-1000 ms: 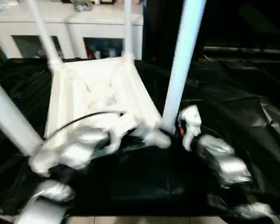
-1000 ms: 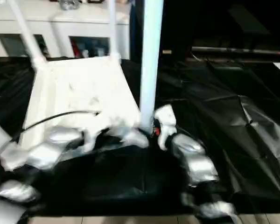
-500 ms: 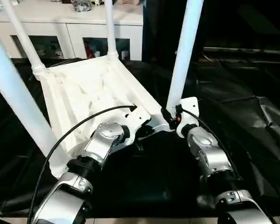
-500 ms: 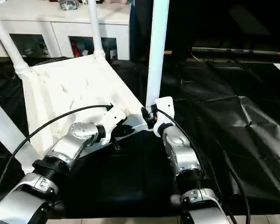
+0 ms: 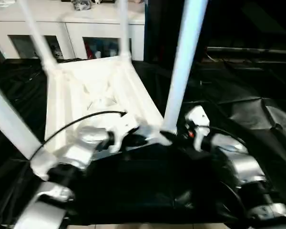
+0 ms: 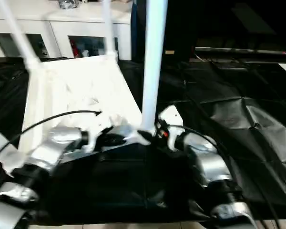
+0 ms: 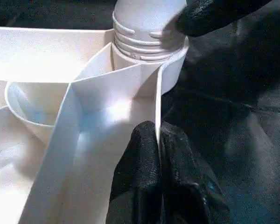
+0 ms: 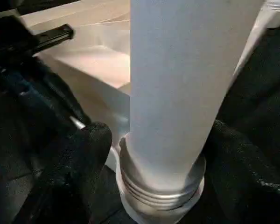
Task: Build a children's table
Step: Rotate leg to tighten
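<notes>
I see the tabletop (image 5: 90, 98) lying upside down on black sheeting (image 5: 248, 109), its legs seated upright in the corner sockets. My left gripper (image 7: 157, 154) pinches the rim beside the near leg (image 8: 177, 88); my right gripper (image 8: 154, 158) straddles that leg, fingers spread. Behind stands a white cabinet (image 5: 76, 28).

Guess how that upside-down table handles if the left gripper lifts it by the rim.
Probably stiff: the tabletop is ribbed moulded plastic. Likely light for its bulk, being thin-walled. Apt to tilt: the left gripper pinches one thin rim wall, and long legs stand high above it.
</notes>
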### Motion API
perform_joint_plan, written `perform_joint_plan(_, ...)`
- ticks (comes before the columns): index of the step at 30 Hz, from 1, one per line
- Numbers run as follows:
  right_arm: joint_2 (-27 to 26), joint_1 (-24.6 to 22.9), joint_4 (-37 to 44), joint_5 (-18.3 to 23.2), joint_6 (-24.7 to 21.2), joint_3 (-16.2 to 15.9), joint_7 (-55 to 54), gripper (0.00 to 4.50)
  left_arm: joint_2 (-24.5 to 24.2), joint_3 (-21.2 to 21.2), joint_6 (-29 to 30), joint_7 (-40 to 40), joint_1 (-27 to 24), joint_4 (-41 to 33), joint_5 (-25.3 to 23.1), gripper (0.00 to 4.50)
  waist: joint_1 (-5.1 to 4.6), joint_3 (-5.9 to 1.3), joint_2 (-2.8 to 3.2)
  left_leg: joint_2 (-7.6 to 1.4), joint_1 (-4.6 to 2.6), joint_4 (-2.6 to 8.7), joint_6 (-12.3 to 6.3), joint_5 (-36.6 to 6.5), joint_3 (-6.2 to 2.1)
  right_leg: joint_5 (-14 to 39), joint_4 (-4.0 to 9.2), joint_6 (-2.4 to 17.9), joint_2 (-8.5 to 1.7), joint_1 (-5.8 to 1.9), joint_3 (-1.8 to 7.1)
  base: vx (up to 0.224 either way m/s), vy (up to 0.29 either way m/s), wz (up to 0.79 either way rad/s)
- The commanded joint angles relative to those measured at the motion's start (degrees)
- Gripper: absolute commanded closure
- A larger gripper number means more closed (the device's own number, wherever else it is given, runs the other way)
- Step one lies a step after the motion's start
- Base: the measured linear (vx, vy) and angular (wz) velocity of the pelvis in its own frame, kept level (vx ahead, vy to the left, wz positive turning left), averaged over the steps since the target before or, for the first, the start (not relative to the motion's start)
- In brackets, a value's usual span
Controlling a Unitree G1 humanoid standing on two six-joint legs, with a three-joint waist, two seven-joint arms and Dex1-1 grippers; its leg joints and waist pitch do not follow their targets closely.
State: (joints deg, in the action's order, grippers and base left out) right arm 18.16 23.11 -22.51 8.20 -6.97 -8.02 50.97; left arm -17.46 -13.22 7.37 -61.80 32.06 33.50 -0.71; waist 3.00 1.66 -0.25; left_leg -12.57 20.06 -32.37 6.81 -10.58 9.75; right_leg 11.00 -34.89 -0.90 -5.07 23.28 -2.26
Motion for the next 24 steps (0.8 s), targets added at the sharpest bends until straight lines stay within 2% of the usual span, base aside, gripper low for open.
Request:
perform_joint_plan(1,0.3,-1.2,0.3,-0.8,-1.5,-3.0,2.9,1.20,0.1,2.0,-0.2,-1.3,-0.9,-1.3,3.4,4.50,0.19,-2.43,-1.07,0.04,0.71,3.45,-4.38,-12.1,0.75,13.5,4.59,10.8,-1.65,-2.81,1.44,0.000,0.000,0.00)
perform_joint_plan(6,1.0,-1.5,0.6,-1.0,-2.0,-3.7,3.2,1.20,-0.9,2.0,0.5,-2.9,-1.9,-2.9,4.0,4.50,0.07,-2.42,-1.06,0.02,0.58,3.49,-3.68,-12.4,0.75,13.4,4.53,11.1,-1.64,-2.77,1.47,0.000,0.000,0.00)
perform_joint_plan(13,0.3,-1.6,0.5,-0.9,-2.8,-4.3,3.8,1.20,-1.1,1.8,0.9,-3.3,-2.3,-3.8,4.5,4.50,-0.06,-2.49,-1.15,0.11,0.67,3.30,-4.04,-10.5,0.82,10.6,4.25,11.7,-1.61,-2.95,1.49,0.000,0.000,0.00)
perform_joint_plan(15,0.0,-1.6,0.4,-0.6,-3.1,-4.4,3.9,1.53,-1.1,1.8,1.0,-3.3,-2.3,-3.8,4.6,4.50,-0.08,-2.45,-1.14,0.11,0.63,3.32,-4.06,-10.6,0.82,10.9,4.27,11.8,-1.60,-2.94,1.47,0.000,0.000,0.00)
perform_joint_plan(18,-0.2,-1.6,0.3,-0.4,-3.5,-4.3,4.0,1.58,-1.2,1.8,1.1,-3.3,-2.4,-4.0,4.6,4.50,-0.12,-2.43,-1.17,0.08,0.55,3.34,-3.96,-11.1,0.82,11.5,4.33,11.8,-1.60,-2.87,1.48,0.000,0.000,0.00)
perform_joint_plan(20,-0.2,-1.6,0.2,-0.3,-3.6,-4.3,4.1,1.86,-1.3,1.9,1.2,-3.3,-2.4,-4.2,4.6,4.50,-0.11,-2.47,-1.15,0.07,0.57,3.32,-3.87,-11.0,0.81,11.4,4.30,11.7,-1.63,-2.93,1.49,0.000,0.000,0.00)
perform_joint_plan(24,-0.3,-1.9,0.0,-0.2,-3.9,-4.5,4.6,2.04,-1.4,2.0,1.5,-3.3,-2.7,-4.6,4.5,4.50,-0.13,-2.51,-1.20,0.08,0.57,3.26,-4.13,-10.2,0.83,9.9,4.14,12.1,-1.61,-2.99,1.49,0.000,0.000,0.00)
